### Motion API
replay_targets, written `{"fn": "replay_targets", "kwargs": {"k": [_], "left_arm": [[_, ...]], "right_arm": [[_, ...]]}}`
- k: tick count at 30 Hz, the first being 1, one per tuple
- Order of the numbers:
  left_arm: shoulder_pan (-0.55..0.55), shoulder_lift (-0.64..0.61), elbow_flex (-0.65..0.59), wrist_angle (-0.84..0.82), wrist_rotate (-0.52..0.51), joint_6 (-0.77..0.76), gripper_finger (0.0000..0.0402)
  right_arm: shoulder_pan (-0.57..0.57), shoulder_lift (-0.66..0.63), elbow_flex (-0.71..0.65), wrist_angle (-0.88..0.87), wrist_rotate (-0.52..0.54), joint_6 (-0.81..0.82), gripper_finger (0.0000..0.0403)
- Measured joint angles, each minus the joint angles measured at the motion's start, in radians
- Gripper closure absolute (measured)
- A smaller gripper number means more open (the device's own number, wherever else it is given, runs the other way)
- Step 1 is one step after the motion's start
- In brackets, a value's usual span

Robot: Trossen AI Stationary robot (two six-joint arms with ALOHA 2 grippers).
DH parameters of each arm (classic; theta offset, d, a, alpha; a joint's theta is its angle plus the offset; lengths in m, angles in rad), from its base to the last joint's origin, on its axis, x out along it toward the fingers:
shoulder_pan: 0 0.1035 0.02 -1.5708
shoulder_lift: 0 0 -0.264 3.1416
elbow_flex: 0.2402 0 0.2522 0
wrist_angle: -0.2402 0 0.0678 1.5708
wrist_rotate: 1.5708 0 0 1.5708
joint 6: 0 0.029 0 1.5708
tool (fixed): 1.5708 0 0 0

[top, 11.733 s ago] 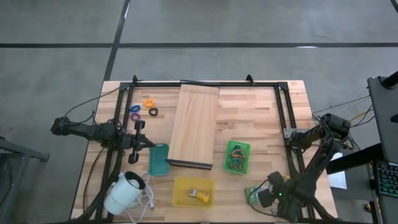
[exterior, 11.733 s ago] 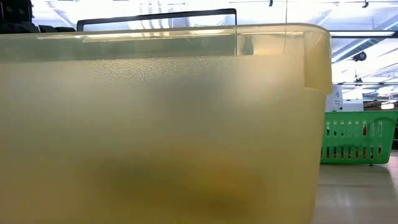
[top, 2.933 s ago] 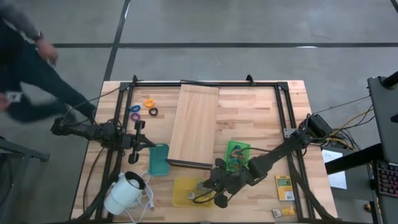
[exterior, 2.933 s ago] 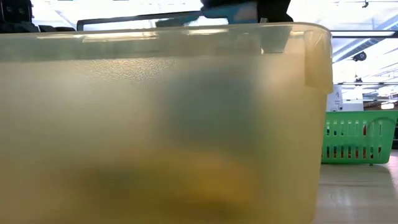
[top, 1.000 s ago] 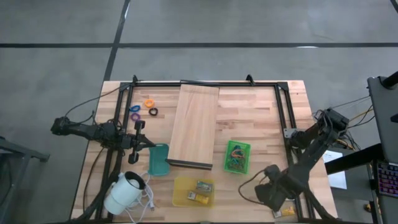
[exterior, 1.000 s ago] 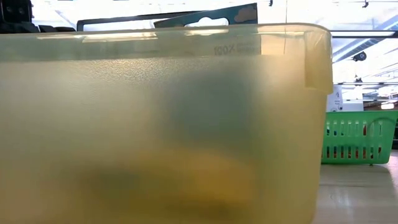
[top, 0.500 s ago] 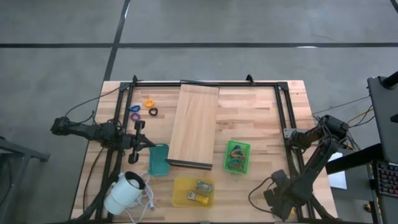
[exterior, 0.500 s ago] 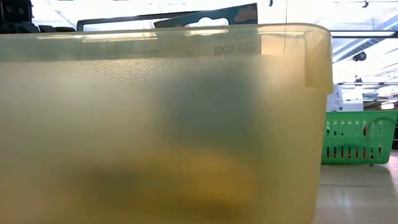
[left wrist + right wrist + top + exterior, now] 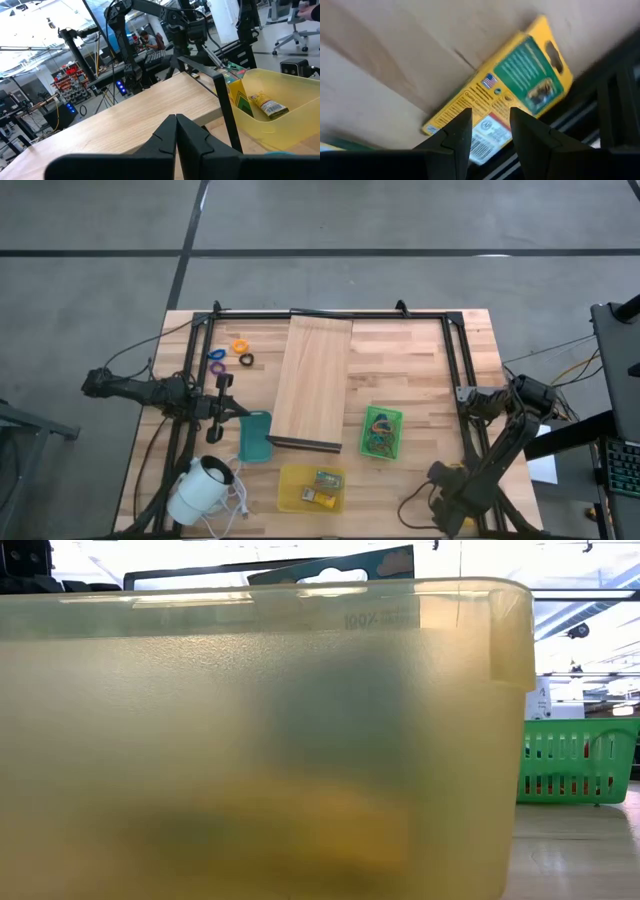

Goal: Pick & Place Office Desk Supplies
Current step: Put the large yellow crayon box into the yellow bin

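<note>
Looking down from above, you had the right hand [image 9: 452, 505] low at the near right corner of the desk [image 9: 420, 370], over a yellow packet that barely showed beside it. Two packets already lay in the yellow bin [image 9: 311, 488]; rubber bands sat in the green basket [image 9: 382, 432], and the small rings [image 9: 231, 353] lay far off on the left. The left hand [image 9: 243, 412] waited beside the teal tray [image 9: 255, 436].

At desk level, the yellow bin's wall [image 9: 250, 740] blocked nearly everything; a packet's card top [image 9: 330, 565] poked above its rim.

Through the left wrist camera, your left hand [image 9: 176, 131] was pressed together, empty, facing the wooden board [image 9: 125, 120].

Through the right wrist camera, your right hand [image 9: 490, 131] stood spread, its fingers [image 9: 457, 131] astride the yellow packet [image 9: 505, 97], not yet pinching it. That packet lay flat and askew against the black frame rail [image 9: 610, 100]; closing off-centre could, I judged, slide it under the rail or tip it off the desk edge.
</note>
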Motion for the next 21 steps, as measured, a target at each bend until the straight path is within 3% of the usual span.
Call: {"fn": "replay_targets", "kwargs": {"k": [5, 16, 21], "left_arm": [[0.000, 0.000, 0.000, 0.000, 0.000, 0.000, 0.0390], [0.000, 0.000, 0.000, 0.000, 0.000, 0.000, 0.0390], [0.000, 0.000, 0.000, 0.000, 0.000, 0.000, 0.0390]], "right_arm": [[0.000, 0.047, 0.002, -0.003, -0.003, -0.184, 0.0275], [-0.009, 0.081, 0.048, -0.010, 0.010, -0.126, 0.0275], [-0.023, 0.081, 0.088, 0.019, 0.097, -0.126, 0.0275]]}}
